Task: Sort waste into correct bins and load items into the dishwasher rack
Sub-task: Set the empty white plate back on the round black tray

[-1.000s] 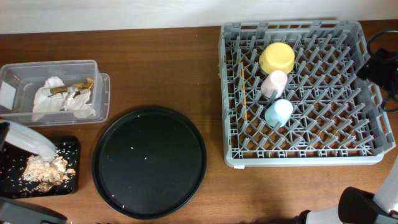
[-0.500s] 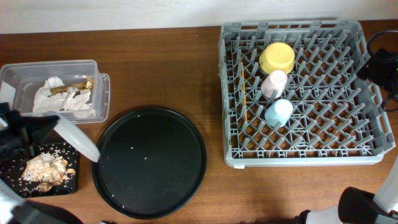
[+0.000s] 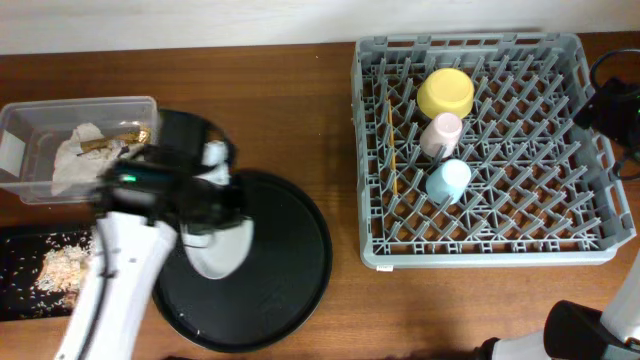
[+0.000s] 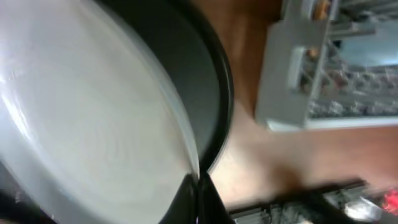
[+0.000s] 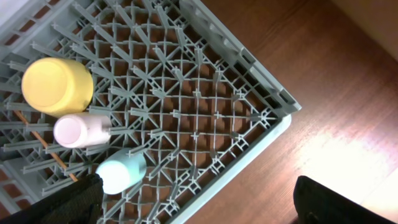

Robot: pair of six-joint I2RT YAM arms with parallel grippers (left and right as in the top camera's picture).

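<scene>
My left gripper [image 3: 212,222] is shut on the rim of the round white plate [image 3: 224,252] and holds it tilted over the round black serving tray [image 3: 290,270]. In the left wrist view the plate [image 4: 81,124] fills the left side, with the jaws [image 4: 198,198] pinched on its edge. The grey dishwasher rack [image 3: 600,250] holds the yellow bowl [image 3: 446,92], pink cup [image 3: 440,134], blue cup [image 3: 448,180] and chopsticks [image 3: 392,150]. My right gripper [image 5: 205,205] is open and empty above the rack's [image 5: 273,118] corner.
The clear tub [image 3: 30,125] at the far left holds white napkins and a gold wrapper [image 3: 90,160]. The shallow black tray [image 3: 20,295] below it holds beige food scraps [image 3: 62,265]. The left arm crosses between tub and serving tray.
My left arm has swung right from over the shallow black tray, carrying the white plate over the round serving tray. The right arm has not moved.
</scene>
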